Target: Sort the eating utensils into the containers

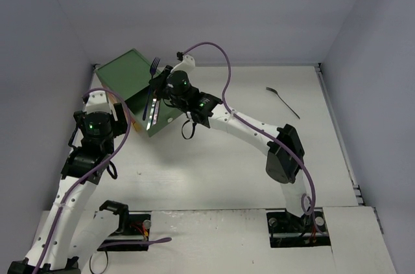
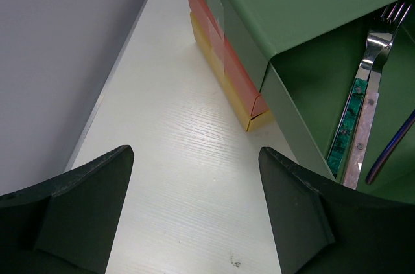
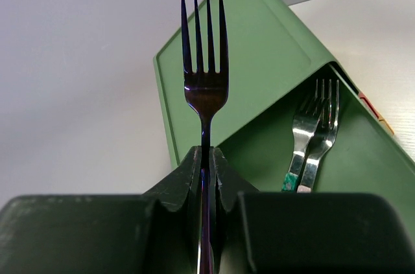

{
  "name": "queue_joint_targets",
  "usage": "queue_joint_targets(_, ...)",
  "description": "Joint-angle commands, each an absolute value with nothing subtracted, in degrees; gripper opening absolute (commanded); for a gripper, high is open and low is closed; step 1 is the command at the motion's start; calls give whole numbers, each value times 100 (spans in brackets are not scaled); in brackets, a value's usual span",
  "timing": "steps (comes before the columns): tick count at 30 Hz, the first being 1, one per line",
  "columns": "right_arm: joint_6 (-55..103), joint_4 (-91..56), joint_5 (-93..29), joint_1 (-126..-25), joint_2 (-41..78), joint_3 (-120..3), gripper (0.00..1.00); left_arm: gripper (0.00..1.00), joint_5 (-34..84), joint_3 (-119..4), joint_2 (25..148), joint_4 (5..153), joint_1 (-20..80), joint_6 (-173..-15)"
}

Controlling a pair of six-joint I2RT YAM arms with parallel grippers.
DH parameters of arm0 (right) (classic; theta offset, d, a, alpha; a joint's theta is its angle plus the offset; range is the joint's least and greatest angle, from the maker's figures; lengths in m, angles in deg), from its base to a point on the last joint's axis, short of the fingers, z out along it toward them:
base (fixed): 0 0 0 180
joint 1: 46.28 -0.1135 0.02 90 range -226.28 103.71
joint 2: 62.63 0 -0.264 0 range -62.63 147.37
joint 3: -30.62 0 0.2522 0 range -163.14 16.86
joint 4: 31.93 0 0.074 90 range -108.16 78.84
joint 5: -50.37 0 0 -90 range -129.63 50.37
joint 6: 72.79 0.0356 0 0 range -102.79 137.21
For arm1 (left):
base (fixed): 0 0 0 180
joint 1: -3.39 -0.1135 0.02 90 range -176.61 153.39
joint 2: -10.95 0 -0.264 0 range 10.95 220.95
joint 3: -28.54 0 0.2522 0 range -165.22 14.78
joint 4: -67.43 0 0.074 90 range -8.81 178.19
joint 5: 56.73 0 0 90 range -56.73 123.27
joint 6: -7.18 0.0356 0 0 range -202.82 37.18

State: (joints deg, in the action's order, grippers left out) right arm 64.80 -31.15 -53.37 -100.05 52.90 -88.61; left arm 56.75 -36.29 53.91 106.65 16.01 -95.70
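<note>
My right gripper is shut on the handle of a dark purple-blue fork, whose tines point toward the far wall, above the pulled-out green drawer of the green-topped chest. Inside that drawer lie a teal-handled fork and a pale pink-handled fork. The orange-red drawer and the yellow drawer under it are pushed in. My left gripper stands open and holds nothing, over bare table left of the open drawer.
A dark spoon lies alone on the white table at the far right. Grey walls close in the table on the left, back and right. The left wall runs close beside the chest.
</note>
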Motion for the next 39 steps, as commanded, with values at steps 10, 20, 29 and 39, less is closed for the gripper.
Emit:
queue_joint_targets(10,6304,-3539,-5206,-10035,5294,-8800,0,75,5744,-3692,5403,10308,1552,-9635)
queue_joint_targets(20,6291,-3249,-5008,-10025,5259,-8642,4,75,5726,-3699,5428,10317,1552,-9627)
queue_joint_targets(29,6210,-3206,-5088,-10012,5240,-8521,22,75,5713,-3699,5442,10325,1557,-9623)
queue_joint_targets(39,5583,-2894,-5221,-9949,5048,-8749,32,75,5730,-3694,5428,10325,1561,-9623)
